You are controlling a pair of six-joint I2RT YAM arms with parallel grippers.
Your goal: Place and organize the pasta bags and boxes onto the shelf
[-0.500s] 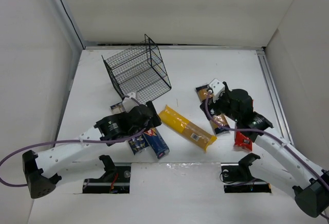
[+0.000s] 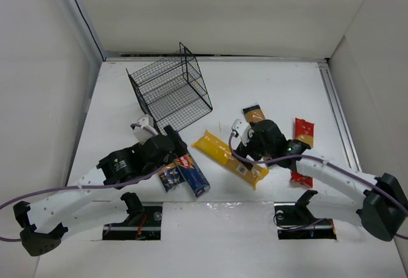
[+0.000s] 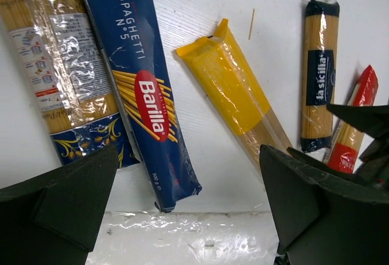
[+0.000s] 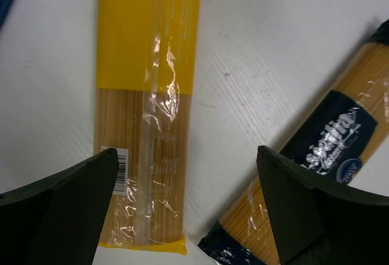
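Right arm: since half a second before, I had swung it in toward the middle, which uncovered the red-and-yellow bag (image 2: pixel 303 131).
Right gripper (image 4: pixel 188 216): I had its jaws spread wide and gripping nothing, above the strip of table (image 2: pixel 287 87) between the yellow bag (image 4: pixel 146 95) and the La Sicilia pack (image 4: pixel 328 149).
Left gripper (image 3: pixel 188 210): it was also wide apart and carrying nothing, over the near end of the Barilla spaghetti pack (image 3: pixel 143 89).
Clear pack (image 3: pixel 61 64): it had a dark-blue patterned end and lay against the Barilla's left side.
Wire shelf (image 2: pixel 171 87): I saw it at the back of the table, just left of centre, its divider visible. All five packs lay outside it, nearer the arms.
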